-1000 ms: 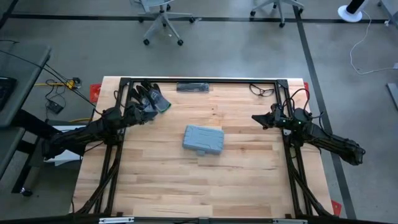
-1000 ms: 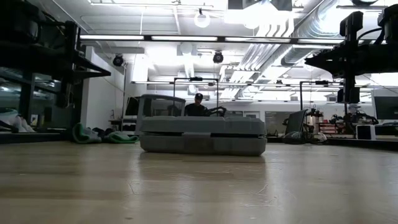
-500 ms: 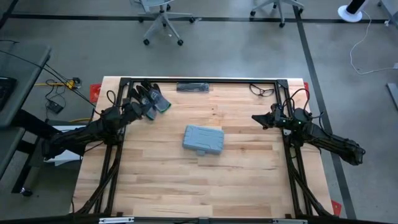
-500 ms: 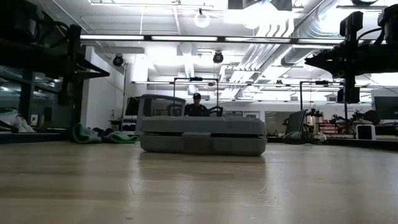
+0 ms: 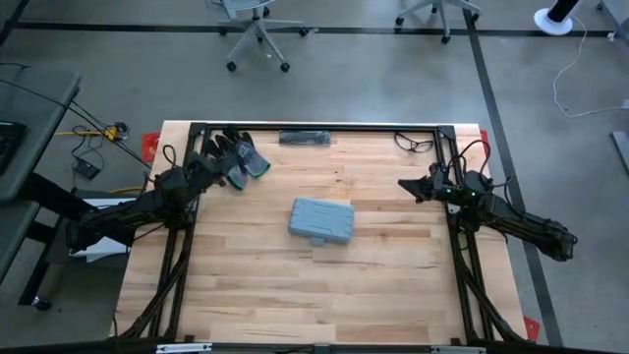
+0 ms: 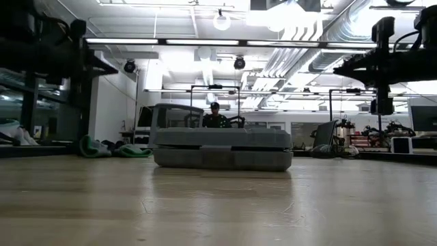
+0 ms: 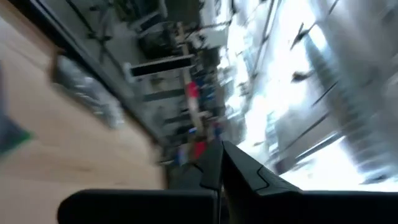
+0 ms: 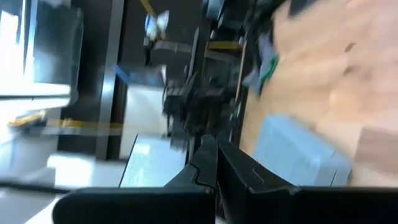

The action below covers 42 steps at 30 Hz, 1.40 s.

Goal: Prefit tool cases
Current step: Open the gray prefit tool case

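Surface [image 5: 256, 285]: pale butcher-block wood in glued strips, visible grain, smooth, with a soft satin sheen in the low view.

Flat rectangular blue-grey plastic case [image 5: 321, 221]: matt moulded shell, ribbed on top, rounded corners; closed seam line along its side [image 6: 220, 148].

Dark gloves with green trim [image 5: 236, 155] near the far left corner: soft cloth look, crumpled, matt.

Black frame [image 5: 314, 127] along the far edge: metal bars, matt paint.

Floor [image 5: 373, 79]: grey concrete, dull, scuffed.
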Each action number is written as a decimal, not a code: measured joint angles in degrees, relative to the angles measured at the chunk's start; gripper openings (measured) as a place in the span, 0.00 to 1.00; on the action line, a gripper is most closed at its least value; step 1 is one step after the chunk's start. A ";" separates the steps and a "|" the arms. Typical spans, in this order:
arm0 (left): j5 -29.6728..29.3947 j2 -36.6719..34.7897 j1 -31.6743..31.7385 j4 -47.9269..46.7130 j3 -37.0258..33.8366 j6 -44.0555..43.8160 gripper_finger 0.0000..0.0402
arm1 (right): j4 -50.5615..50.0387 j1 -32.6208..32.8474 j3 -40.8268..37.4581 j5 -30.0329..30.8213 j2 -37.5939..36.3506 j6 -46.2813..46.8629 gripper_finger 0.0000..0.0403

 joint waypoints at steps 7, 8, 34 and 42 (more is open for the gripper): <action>-5.03 0.01 0.00 8.67 0.00 -3.76 0.00 | -1.44 0.00 0.00 8.10 0.00 0.00 0.00; -4.67 0.01 0.00 10.17 0.00 -3.86 0.00 | -1.41 0.00 0.00 8.28 0.00 0.24 0.00; 2.02 0.42 0.02 12.95 0.00 4.22 0.00 | 10.72 0.66 0.00 9.16 0.29 -10.95 0.00; 18.18 6.26 0.00 2.30 10.41 16.32 0.00 | 0.16 0.66 12.57 8.49 6.20 -17.48 0.00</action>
